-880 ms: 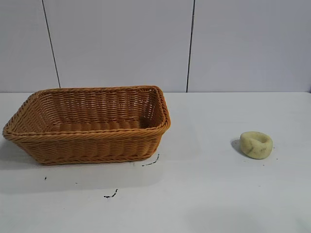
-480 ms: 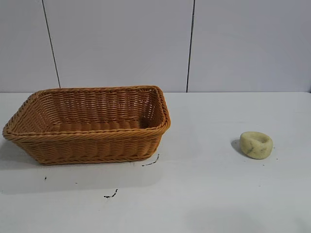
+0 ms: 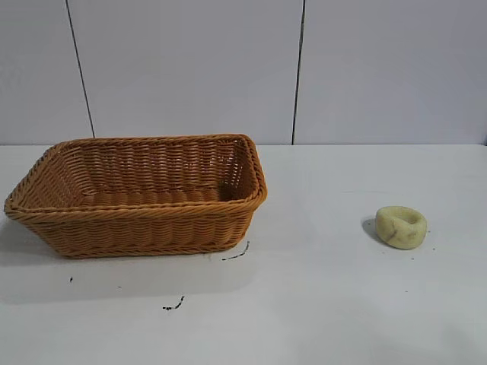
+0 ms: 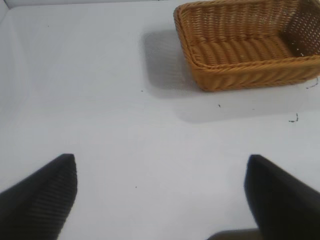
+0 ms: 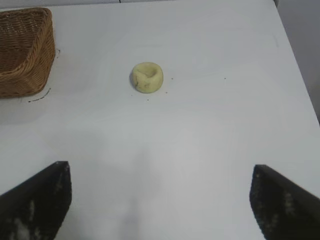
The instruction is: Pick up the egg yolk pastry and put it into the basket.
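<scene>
The egg yolk pastry [image 3: 401,226], a small pale yellow round lump with a dented top, sits on the white table at the right; it also shows in the right wrist view [image 5: 147,77]. The orange-brown wicker basket [image 3: 137,195] stands at the left, with nothing in it, and shows in the left wrist view [image 4: 250,42] and partly in the right wrist view [image 5: 25,50]. My right gripper [image 5: 161,172] is open above bare table, well short of the pastry. My left gripper [image 4: 161,167] is open above bare table, apart from the basket. Neither arm shows in the exterior view.
The table [image 3: 327,304] is white with a few small dark marks [image 3: 173,306] in front of the basket. A grey panelled wall [image 3: 304,68] stands behind. The table's edge [image 5: 300,65] shows in the right wrist view.
</scene>
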### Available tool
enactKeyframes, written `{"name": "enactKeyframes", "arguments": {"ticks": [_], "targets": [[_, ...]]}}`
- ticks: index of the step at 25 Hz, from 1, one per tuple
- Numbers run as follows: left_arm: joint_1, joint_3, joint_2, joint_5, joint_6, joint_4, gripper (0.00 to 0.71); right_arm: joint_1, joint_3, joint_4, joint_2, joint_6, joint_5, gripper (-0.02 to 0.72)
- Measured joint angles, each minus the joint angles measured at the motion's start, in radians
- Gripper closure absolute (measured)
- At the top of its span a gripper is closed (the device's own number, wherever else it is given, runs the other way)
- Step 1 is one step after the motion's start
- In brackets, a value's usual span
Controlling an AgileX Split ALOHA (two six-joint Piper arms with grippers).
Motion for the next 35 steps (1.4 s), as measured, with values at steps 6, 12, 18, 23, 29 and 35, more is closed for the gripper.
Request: {"name": "enactKeyframes", "arguments": {"ticks": [6, 12, 18, 23, 29, 35], "targets": [[0.000, 0.000, 0.000, 0.000, 0.000, 0.000, 0.017, 0.000, -0.194, 0.000, 0.428, -0.003, 0.003, 0.008], [0.000, 0.000, 0.000, 0.000, 0.000, 0.000, 0.017, 0.000, -0.377, 0.000, 0.832, -0.005, -0.026, 0.008], [0.000, 0.000, 0.000, 0.000, 0.000, 0.000, 0.017, 0.000, -0.550, 0.000, 1.172, -0.043, -0.030, 0.008], [0.000, 0.000, 0.000, 0.000, 0.000, 0.000, 0.017, 0.001, -0.679, 0.006, 1.402, -0.061, -0.039, 0.008], [0.000, 0.000, 0.000, 0.000, 0.000, 0.000, 0.017, 0.067, -0.729, 0.018, 1.526, -0.074, -0.082, 0.008], [0.000, 0.000, 0.000, 0.000, 0.000, 0.000, 0.017, 0.081, -0.729, 0.006, 1.633, -0.052, -0.167, 0.008]]}}
